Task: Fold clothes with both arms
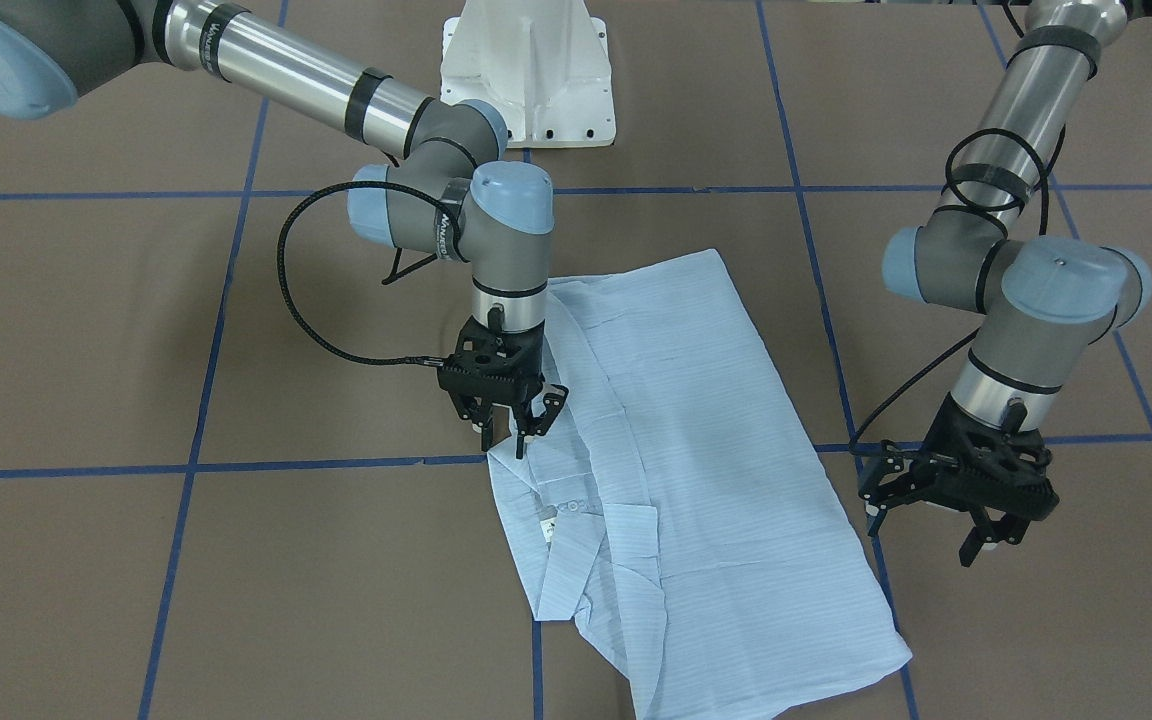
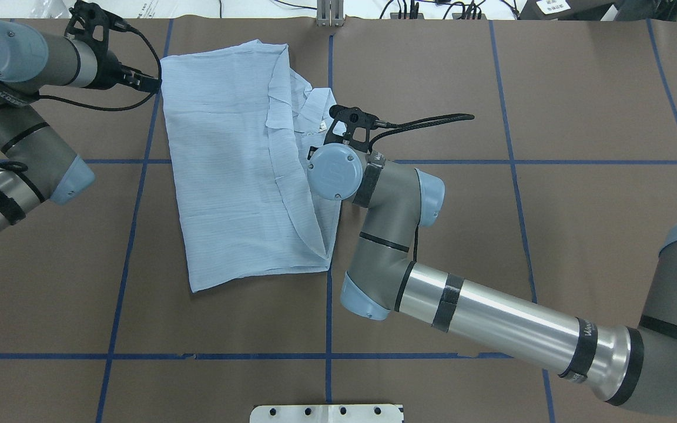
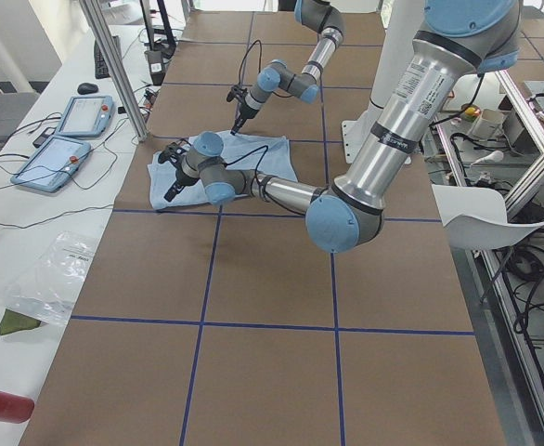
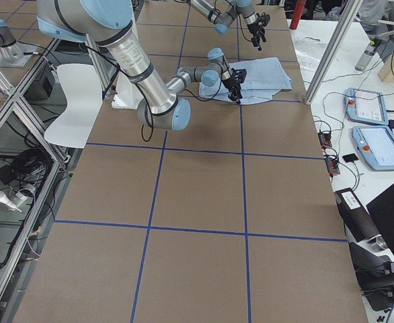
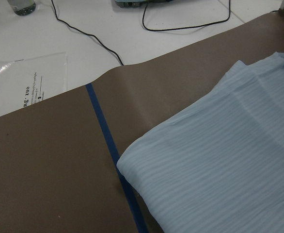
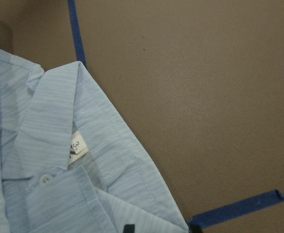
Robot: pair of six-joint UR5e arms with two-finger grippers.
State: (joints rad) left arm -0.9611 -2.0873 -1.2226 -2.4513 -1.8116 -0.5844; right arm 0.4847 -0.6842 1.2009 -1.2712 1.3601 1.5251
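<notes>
The pale-blue striped shirt (image 1: 696, 480) lies partly folded on the brown table, its sides turned in over the front. Its collar with a white size label (image 6: 79, 145) and a small button (image 6: 45, 179) fills the right wrist view. My right gripper (image 1: 506, 438) points down at the shirt's edge beside the collar. It is closing, with one fingertip (image 6: 128, 227) over the cloth and the other over the table. My left gripper (image 1: 921, 525) hangs wide open and empty just beyond the opposite edge of the shirt. A folded corner of the shirt (image 5: 219, 165) shows in the left wrist view.
Blue tape lines (image 1: 336, 463) grid the brown table. The white pedestal base (image 1: 526, 80) stands at the robot's side. Beyond the table's far edge lie cables, a plastic bag (image 5: 25, 82) and two tablets (image 3: 68, 139).
</notes>
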